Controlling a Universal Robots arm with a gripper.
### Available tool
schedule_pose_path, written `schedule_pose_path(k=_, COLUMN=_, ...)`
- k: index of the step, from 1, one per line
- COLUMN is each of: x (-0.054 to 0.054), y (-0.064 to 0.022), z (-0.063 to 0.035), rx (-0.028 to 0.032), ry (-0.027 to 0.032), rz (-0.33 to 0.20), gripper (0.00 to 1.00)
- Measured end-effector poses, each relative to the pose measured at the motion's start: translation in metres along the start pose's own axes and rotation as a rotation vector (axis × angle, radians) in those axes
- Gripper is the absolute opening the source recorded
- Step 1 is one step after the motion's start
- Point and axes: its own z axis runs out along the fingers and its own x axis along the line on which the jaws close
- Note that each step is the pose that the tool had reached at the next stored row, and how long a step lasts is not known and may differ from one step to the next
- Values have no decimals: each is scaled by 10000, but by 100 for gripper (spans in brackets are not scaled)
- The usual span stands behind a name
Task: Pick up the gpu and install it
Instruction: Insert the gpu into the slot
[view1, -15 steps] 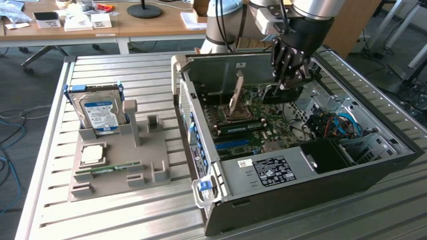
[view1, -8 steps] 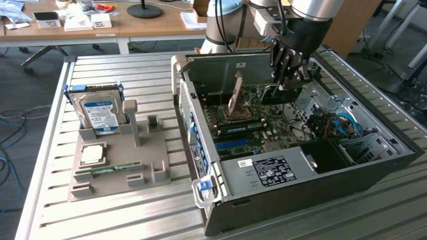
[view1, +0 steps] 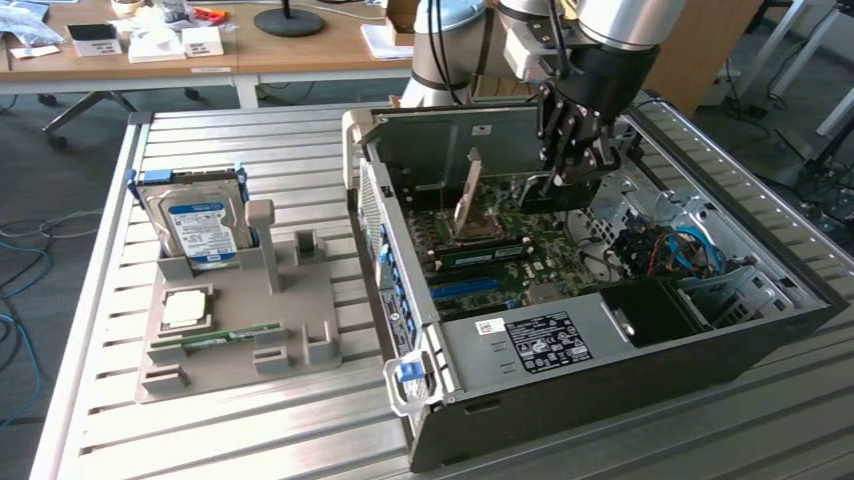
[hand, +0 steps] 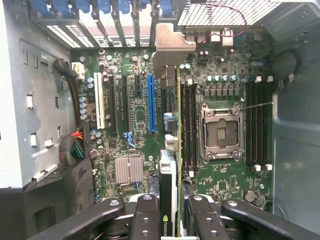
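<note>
Now, table (view1: 267, 440): ribbed metal slats, bare along my near edge.
Fixture tray (view1: 220, 375): the exterior view's left, apart from the case (view1: 561, 400); hard drive (view1: 200, 225) upright, blue-white label unreadable.
Case: open, narrow room between its walls; black sticker (view1: 541, 342), print unreadable.
Gripper (view1: 583, 172): I read it clamped on the gpu (hand: 169, 185), edge-on among the motherboard (hand: 125, 115) slots; green logo by the fingers (hand: 146, 220).
Far: wooden desk (view1: 307, 50).
</note>
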Motion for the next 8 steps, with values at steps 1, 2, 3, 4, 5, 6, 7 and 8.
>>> schedule_pose_path(k=1, x=1, y=4, z=8, rx=0, ry=1, rz=0, gripper=27)
schedule_pose_path(k=2, x=1, y=5, z=14, rx=-1, ry=1, rz=-1, gripper=27)
schedule_pose_path(k=3, x=2, y=6, z=19, rx=-1, ry=2, rz=-2, gripper=27)
schedule_pose_path(k=4, x=3, y=8, z=25, rx=0, ry=0, rz=-2, gripper=27)
schedule_pose_path(k=5, x=4, y=14, z=33, rx=0, ry=-1, rz=0, gripper=27)
schedule_pose_path(k=6, x=5, y=21, z=41, rx=0, ry=0, rz=0, gripper=27)
schedule_pose_path(k=7, x=6, y=28, z=48, rx=0, ry=1, rz=-1, gripper=27)
schedule_pose_path(k=8, x=7, y=37, z=58, rx=0, ry=1, rz=0, gripper=27)
